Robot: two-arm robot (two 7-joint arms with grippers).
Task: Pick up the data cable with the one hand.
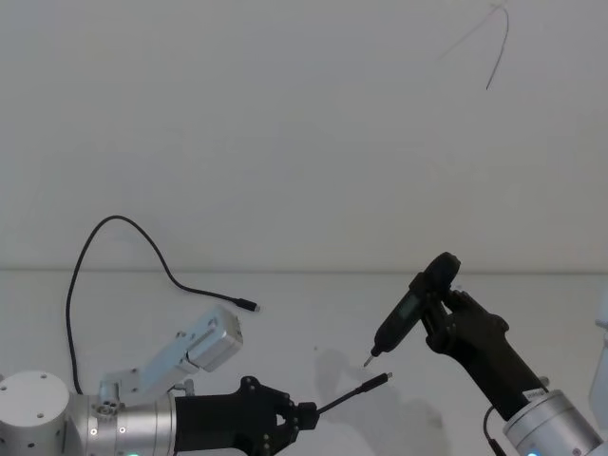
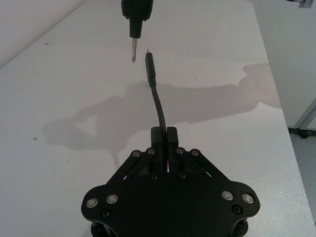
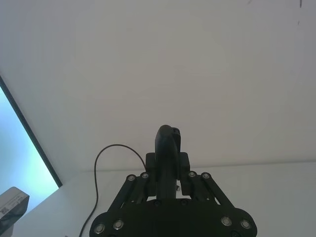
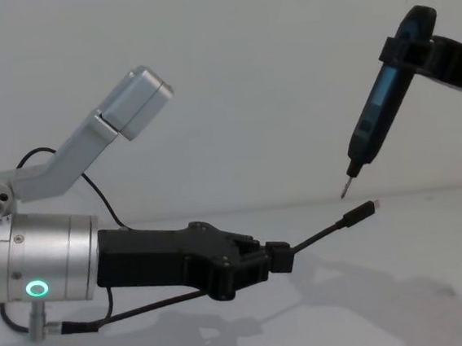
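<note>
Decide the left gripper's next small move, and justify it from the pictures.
Probably raise the left gripper slightly, jaws shut: it pinches the data cable behind its plug, already off the table, and the pen-shaped tool held by the right gripper points close to that plug, so don't push forward.

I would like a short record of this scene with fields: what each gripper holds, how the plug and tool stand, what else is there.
left gripper: shut on the data cable, plug in the air above the table
right gripper: shut on the pen-shaped tool, tip pointing down
plug and tool tip: close, not touching
elsewhere: thin black cable, plug end on the table, left side
</note>
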